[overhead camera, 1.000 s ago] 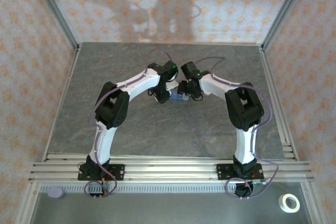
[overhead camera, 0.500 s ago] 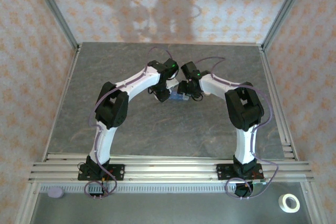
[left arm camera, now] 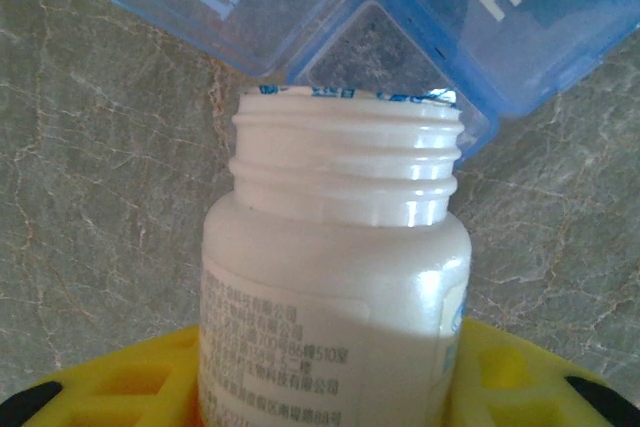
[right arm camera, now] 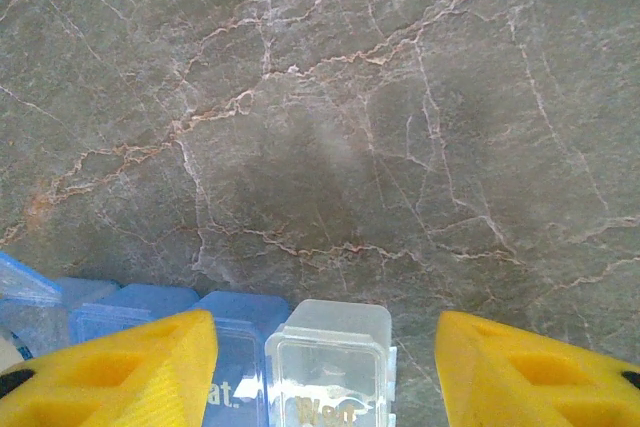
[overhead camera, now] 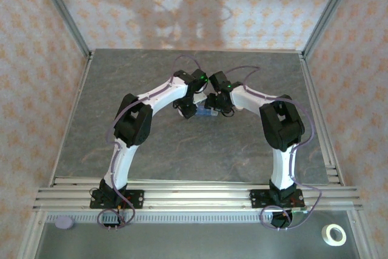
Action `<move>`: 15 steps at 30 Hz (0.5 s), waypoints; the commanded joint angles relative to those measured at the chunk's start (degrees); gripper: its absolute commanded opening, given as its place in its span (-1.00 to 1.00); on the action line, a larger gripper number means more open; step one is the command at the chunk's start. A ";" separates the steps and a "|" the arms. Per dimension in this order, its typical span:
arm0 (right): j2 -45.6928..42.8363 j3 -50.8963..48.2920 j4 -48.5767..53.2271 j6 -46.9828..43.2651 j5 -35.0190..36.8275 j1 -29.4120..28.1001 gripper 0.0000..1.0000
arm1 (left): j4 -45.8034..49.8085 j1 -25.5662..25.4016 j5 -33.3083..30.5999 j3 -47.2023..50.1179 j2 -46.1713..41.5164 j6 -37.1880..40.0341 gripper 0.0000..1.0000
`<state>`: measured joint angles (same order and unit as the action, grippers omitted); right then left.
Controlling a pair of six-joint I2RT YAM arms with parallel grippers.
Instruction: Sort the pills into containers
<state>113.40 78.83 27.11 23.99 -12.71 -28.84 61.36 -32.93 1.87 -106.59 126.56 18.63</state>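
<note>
A capless white bottle [left arm camera: 340, 277] was clamped by the left gripper [left arm camera: 320, 382], partly hiding the blue organiser [left arm camera: 520, 7] (one compartment open). The right gripper [right arm camera: 325, 347] was spread astride a clear compartment [right arm camera: 330, 362]; whether it was gripped could not be told.

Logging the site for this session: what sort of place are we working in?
Probably a lab robot test cell: a marble-look table is boxed in by aluminium frame posts and patterned wall panels. The arms are bolted to slotted rails at the near edge.
</note>
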 commanded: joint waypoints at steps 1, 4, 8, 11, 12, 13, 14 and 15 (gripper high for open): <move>1.21 -0.84 0.48 0.82 0.19 -0.34 0.21 | 2.78 -0.85 -2.34 -1.82 1.45 1.58 -1.00; 1.29 -0.95 0.48 0.83 0.14 -0.34 0.21 | 2.71 -0.82 -2.66 -1.85 1.58 1.62 -1.00; 1.18 -1.18 0.40 0.95 -0.11 -0.34 0.21 | 3.01 -0.82 -2.91 -2.18 1.06 1.67 -1.00; 0.83 -1.37 0.26 1.17 -0.56 -0.39 0.21 | 2.97 -0.84 -2.96 -1.90 0.08 1.69 -1.00; 0.80 -1.50 0.16 1.32 -0.64 -0.35 0.20 | 2.96 -0.81 -2.90 -1.79 -0.17 1.71 -1.00; 0.69 -1.68 0.05 1.48 -0.78 -0.34 0.20 | 2.87 -0.82 -2.82 -1.62 -0.51 1.82 -1.00; 0.54 -1.90 -0.06 1.61 -0.98 -0.34 0.20 | 2.73 -0.82 -2.70 -1.39 -0.76 1.88 -1.00; 0.43 -2.07 -0.21 1.82 -1.13 -0.34 0.20 | 2.76 -0.82 -2.62 -1.23 -1.02 1.90 -1.00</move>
<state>113.43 78.30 26.22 24.86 -13.61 -28.84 62.19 -33.30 0.78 -107.00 126.80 19.62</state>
